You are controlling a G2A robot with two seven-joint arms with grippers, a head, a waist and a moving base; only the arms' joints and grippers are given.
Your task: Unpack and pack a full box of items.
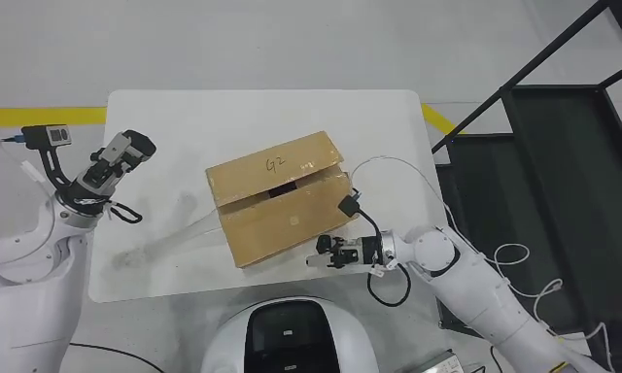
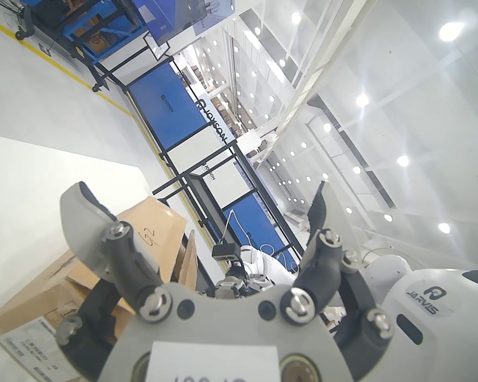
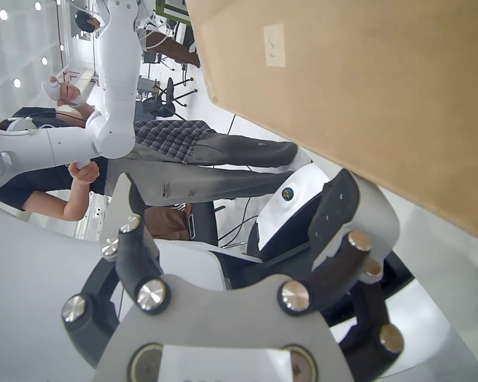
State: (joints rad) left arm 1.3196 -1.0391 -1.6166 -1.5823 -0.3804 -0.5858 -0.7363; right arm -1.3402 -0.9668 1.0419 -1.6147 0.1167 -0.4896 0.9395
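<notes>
Right claw (image 1: pixel 319 254), fingers spread and empty, sits just beside the box's (image 1: pixel 277 206) near side, left claw (image 1: pixel 144 146) well apart, also spread.

Cardboard box (image 1: pixel 277 198): handwritten mark (image 1: pixel 275 163) "G2" in dark pen on the top flap farther from the robot, also legible from the left wrist view. A white shipping label (image 2: pixel 28 343) on one side wall has fine print too small to read. A pale sticker (image 3: pixel 274 45) on the box face in the right wrist view carries one faint pen stroke, unreadable; blue barrier panels (image 2: pixel 163 101) beyond the table bear white brand lettering, not transcribed.
</notes>
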